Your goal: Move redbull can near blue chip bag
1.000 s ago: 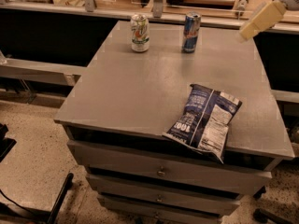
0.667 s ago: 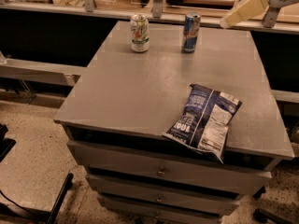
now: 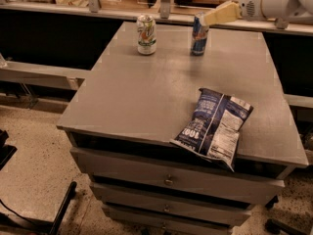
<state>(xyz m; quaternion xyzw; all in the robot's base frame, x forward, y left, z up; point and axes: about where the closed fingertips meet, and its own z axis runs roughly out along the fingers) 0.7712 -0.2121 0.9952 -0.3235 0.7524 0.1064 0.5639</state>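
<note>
The redbull can (image 3: 198, 37), slim, blue and silver, stands upright at the back of the grey table (image 3: 142, 97), right of centre. The blue chip bag (image 3: 215, 126) lies flat near the front right edge, its corner hanging a little over the edge. My gripper (image 3: 211, 17), yellowish on a white arm (image 3: 271, 1), reaches in from the upper right. Its tip overlaps the top of the redbull can in this view. I cannot tell whether it touches the can.
A white and green soda can (image 3: 146, 35) stands upright at the back, left of the redbull can. The table has drawers (image 3: 168, 180) in front. A ledge with metal posts (image 3: 93, 4) runs behind the table.
My gripper has moved left and down from the upper right corner to the top of the redbull can. The cans and the bag have not moved.
</note>
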